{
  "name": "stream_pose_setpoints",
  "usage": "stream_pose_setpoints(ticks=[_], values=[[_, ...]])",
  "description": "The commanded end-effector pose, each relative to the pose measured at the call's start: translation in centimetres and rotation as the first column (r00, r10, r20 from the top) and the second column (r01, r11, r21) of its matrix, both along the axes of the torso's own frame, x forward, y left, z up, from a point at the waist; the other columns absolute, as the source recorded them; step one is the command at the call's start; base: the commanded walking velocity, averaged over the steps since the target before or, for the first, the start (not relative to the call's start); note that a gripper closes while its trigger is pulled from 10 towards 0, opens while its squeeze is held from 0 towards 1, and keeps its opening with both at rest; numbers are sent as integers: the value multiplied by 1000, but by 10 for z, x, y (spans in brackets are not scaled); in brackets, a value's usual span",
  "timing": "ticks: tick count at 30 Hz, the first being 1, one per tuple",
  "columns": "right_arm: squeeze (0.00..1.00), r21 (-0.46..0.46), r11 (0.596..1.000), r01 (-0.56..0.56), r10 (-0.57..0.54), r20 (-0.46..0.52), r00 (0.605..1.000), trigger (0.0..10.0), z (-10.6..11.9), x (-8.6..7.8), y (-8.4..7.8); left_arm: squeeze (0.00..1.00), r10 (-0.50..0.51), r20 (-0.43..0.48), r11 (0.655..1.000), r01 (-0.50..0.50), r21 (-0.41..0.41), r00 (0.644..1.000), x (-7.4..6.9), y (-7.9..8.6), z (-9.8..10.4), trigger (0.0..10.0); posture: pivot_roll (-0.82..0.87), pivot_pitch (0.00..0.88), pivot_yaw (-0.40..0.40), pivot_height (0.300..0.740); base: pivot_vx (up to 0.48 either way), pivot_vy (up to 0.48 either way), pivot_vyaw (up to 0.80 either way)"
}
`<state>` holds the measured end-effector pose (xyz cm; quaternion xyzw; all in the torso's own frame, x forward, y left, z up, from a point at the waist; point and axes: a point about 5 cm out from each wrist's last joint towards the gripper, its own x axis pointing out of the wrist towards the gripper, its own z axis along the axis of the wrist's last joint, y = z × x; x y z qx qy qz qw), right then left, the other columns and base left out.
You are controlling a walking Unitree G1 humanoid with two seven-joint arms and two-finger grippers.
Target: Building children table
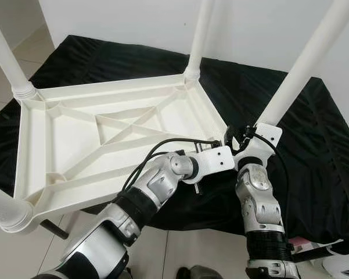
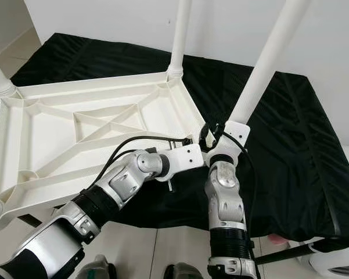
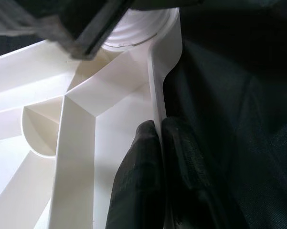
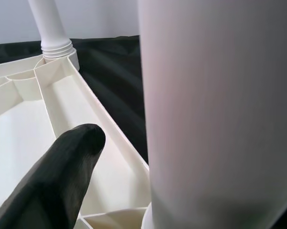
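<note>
A white plastic children's table (image 1: 104, 87) lies upside down on a black cloth (image 1: 313, 163), its ribbed underside facing up. Legs stand up from its corners: far left (image 1: 6, 58), far middle (image 1: 200, 35), near left (image 1: 3, 209) and near right (image 1: 305, 64). My left gripper (image 1: 219, 142) is shut on the table's rim (image 3: 155, 71) close to the near-right corner, both fingers pinching the thin wall. My right gripper (image 1: 244, 135) sits at the base of the near-right leg (image 4: 215, 109). One black finger (image 4: 67, 176) stands apart from that leg; the other is hidden behind it.
The black cloth covers a low surface that ends just before my body, with tiled floor (image 1: 191, 247) below. A white wall (image 1: 249, 29) runs behind. A white rounded object (image 1: 342, 264) and a dark bar lie at the lower right. A dark rod (image 1: 55, 229) pokes out under the table's near edge.
</note>
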<state>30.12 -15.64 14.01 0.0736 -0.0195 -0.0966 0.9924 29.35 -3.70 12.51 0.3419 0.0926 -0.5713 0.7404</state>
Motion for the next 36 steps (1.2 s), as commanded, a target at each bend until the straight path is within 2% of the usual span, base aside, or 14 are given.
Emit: stream_pose_setpoints(ticks=[1,5,7,8,15,16,17,18,19,21,24,27,36], values=[[1000,-20,996,-87,87,11,996,10000,0,-1,-1,0,-89,-88,993,96,75,992,-19,-11,-21,10000,-13,13,-82,740,0,0,0],[1000,-42,993,-111,111,8,994,10000,-1,-4,-11,0,-89,-89,993,96,73,992,-19,-12,-21,10000,-15,15,-81,740,0,0,0],[1000,-42,993,-111,111,8,994,10000,-1,-4,-11,0,-89,-89,993,96,73,992,-19,-12,-21,10000,-15,15,-81,740,0,0,0],[0,-60,986,-153,154,20,988,10000,-2,-6,-18,0,-89,-90,993,95,71,992,-19,-12,-21,10000,-15,16,-81,740,0,0,0],[0,-106,950,-294,298,27,954,10000,-6,-12,-38,0,-86,-92,993,93,71,992,-19,-11,-21,10000,-14,22,-77,740,0,0,0],[0,-133,878,-460,465,6,886,10000,-11,-17,-43,0,-85,-93,993,91,71,992,-19,-10,-21,10000,-15,23,-75,740,0,0,0],[0,-133,878,-460,465,6,886,10000,-11,-17,-43,0,-85,-93,993,91,71,992,-19,-10,-21,10000,-15,23,-75,740,0,0,0],[0,-142,842,-521,526,-4,850,10000,-13,-20,-44,0,-84,-93,993,91,71,992,-19,-10,-21,10000,-15,23,-75,740,0,0,0],[0,-142,822,-552,556,-11,831,10000,-14,-21,-48,0,-83,-93,993,90,71,992,-19,-10,-21,10000,-14,24,-72,740,0,0,0],[0,-127,799,-588,590,-23,807,10000,-17,-21,-57,0,-83,-93,993,90,70,992,-18,-10,-21,10000,-12,23,-71,740,0,0,0],[0,-132,792,-596,598,-27,801,10000,-17,-21,-60,0,-83,-92,993,90,70,992,-18,-10,-20,10000,-12,23,-71,740,0,0,0],[0,-182,767,-615,612,-81,787,10000,-20,-17,-79,0,-80,-90,994,87,73,993,-17,-9,-20,10000,-12,23,-64,740,0,0,0],[0,-245,748,-616,615,-92,783,10000,-13,-4,-104,0,-79,-87,994,85,75,993,-15,-8,-18,10000,-13,27,-56,740,0,0,0]])
